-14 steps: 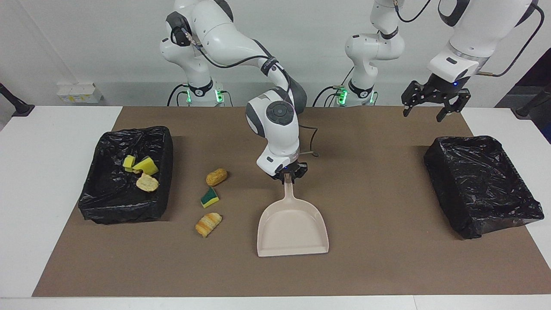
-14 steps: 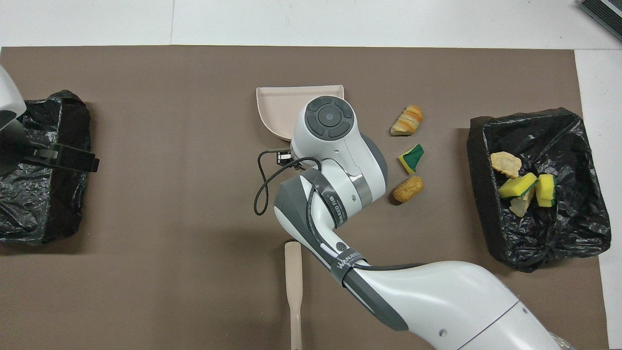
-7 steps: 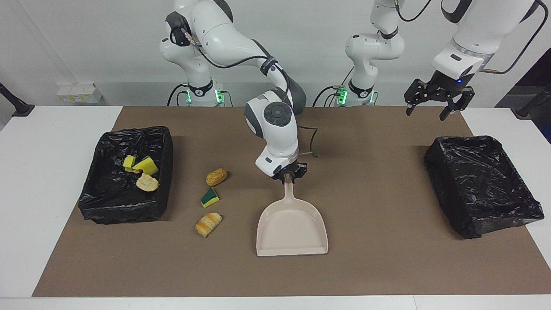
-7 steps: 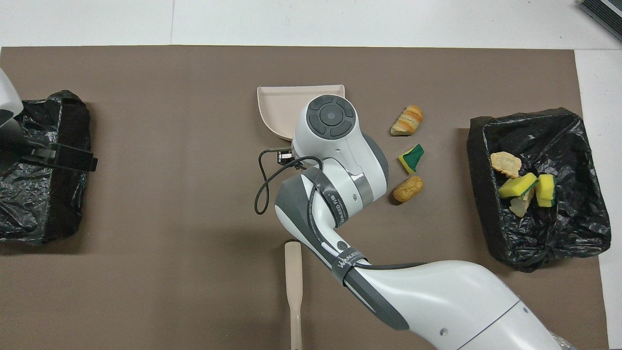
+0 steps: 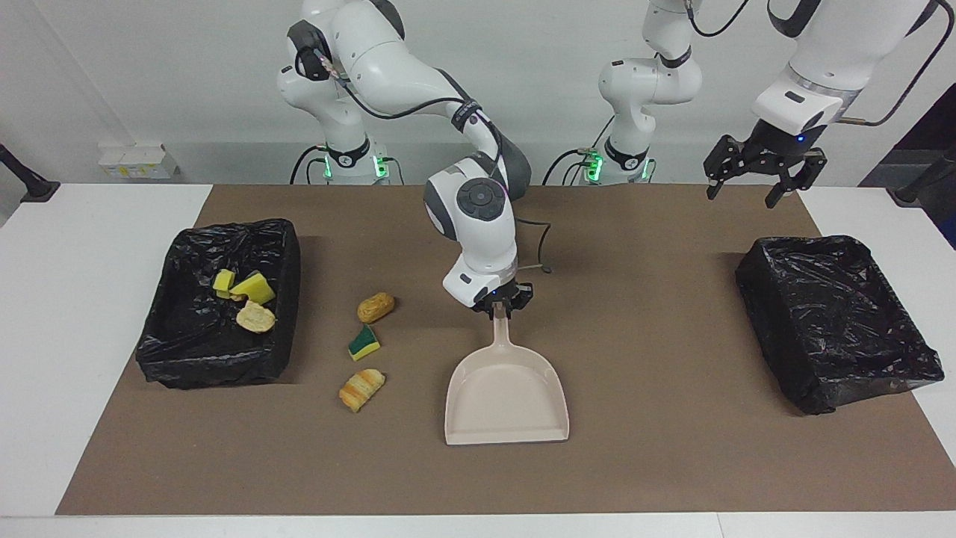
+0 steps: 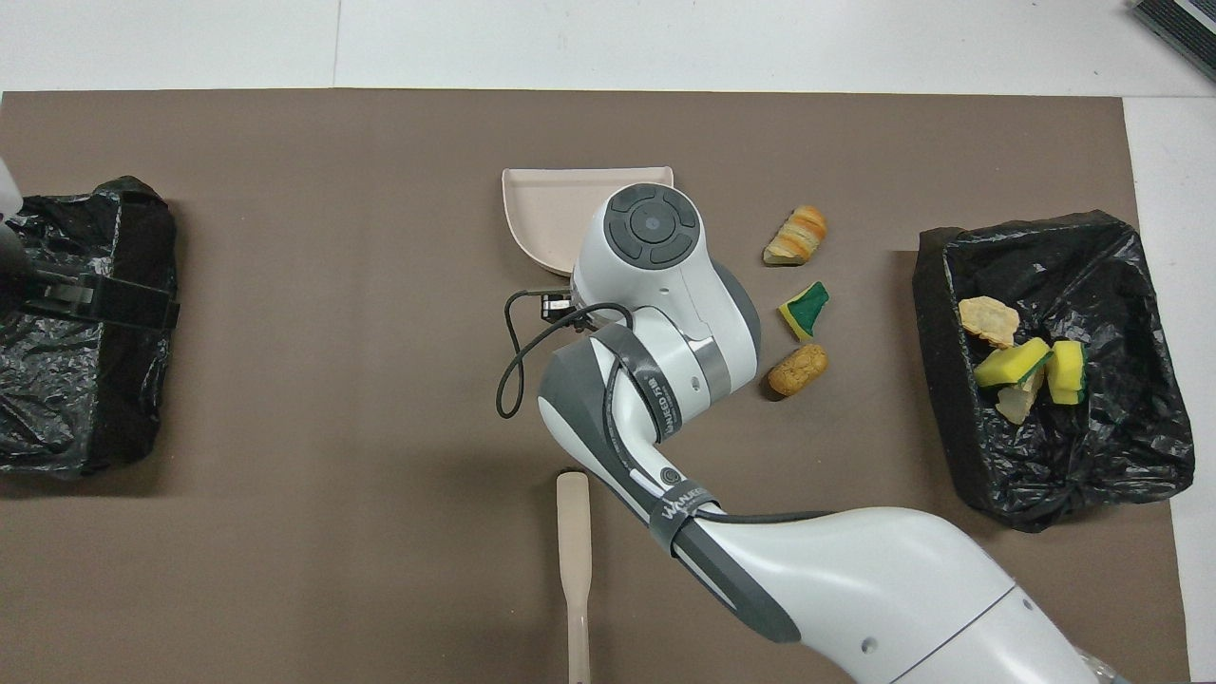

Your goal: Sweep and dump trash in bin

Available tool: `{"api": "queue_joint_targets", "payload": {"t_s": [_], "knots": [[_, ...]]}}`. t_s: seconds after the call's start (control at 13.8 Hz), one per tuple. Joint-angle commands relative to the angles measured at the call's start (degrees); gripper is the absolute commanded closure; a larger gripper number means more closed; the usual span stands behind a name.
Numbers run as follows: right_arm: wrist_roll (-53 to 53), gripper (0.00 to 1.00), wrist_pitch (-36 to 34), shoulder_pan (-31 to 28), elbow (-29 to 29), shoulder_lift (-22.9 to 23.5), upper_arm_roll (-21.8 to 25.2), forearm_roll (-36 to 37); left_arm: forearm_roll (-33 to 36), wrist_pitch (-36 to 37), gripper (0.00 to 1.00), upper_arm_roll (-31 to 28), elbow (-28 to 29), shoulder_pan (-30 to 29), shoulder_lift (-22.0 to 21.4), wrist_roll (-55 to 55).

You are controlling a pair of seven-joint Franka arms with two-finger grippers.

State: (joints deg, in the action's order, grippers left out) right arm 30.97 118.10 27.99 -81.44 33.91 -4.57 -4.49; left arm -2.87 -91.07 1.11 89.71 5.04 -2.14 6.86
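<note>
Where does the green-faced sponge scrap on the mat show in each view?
Facing view: sponge scrap, lower left of centre, between two bread pieces.
Overhead view: sponge scrap, right of centre, between the same pieces.
Shared landmark: the dustpan.

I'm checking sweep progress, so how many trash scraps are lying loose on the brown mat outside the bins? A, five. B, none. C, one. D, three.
D: three scraps lie on the mat beside the bin at the right arm's end: a bread piece, a green-faced sponge chunk and a striped bread piece; the others are already in that bin.
</note>
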Motion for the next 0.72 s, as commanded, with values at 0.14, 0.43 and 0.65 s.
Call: {"api": "queue_joint_targets", "payload": {"t_s": [0.14, 0.43, 0.65], "knots": [[-0.6, 1.00, 3.6, 0.0, -1.7, 0.5, -0.3, -2.0, 0.8, 1.7, 0.00, 0.4, -1.3, -0.2, 0.1, 0.1], [-0.8, 0.00, 2.6, -1.0, -1.2, -1.6, -0.3, -1.3, 0.8, 1.7, 0.00, 0.4, -1.2, -0.3, 0.1, 0.1], [-1.3, 0.00, 0.3, -3.2, -1.1, -5.2, 0.1, -1.4, 0.8, 0.9, 0.00, 0.3, -1.4, -0.4, 0.1, 0.0]]}}
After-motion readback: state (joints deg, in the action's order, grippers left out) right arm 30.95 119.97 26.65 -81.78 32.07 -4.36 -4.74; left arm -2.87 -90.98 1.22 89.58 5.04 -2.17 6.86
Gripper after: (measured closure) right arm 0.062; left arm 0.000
